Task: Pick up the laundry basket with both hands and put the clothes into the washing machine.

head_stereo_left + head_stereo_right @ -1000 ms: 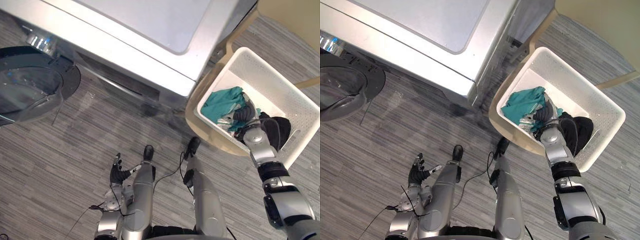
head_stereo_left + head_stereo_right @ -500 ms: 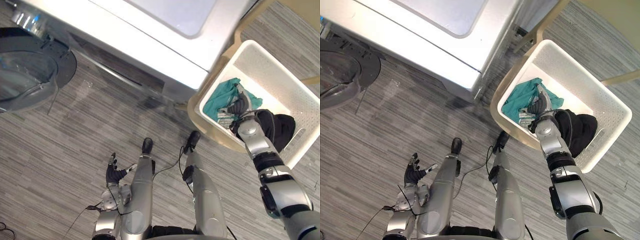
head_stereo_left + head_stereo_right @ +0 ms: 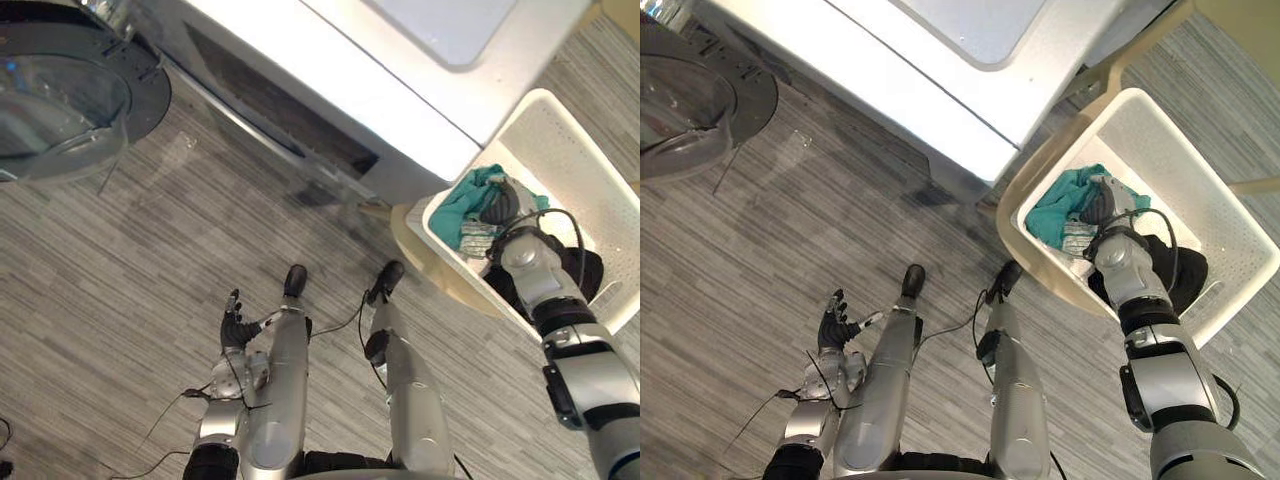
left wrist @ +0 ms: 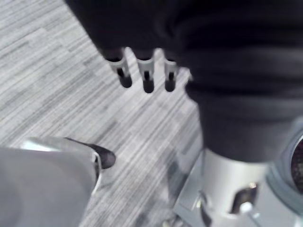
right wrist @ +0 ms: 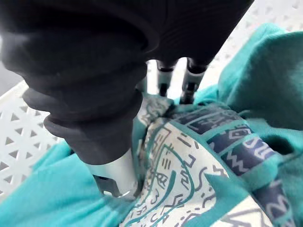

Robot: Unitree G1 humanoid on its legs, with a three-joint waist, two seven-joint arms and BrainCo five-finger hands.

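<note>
Laundry basket [image 3: 1172,168] with teal clothes [image 3: 1054,214] inside

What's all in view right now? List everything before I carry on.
washing machine: one, silver-white, ahead of the robot
door: one, dark with round glass, swung open, far left
laundry basket: one, white perforated, right of the machine
seat: one, tan, under the basket
teal clothes: a bundle, near end of the basket
patterned cloth: one, white and teal, on the teal bundle
black garment: one, beside the teal clothes in the basket
floor: grey striped
right hand: in the basket, on the clothes
left hand: low above the floor, open, holding nothing
</note>
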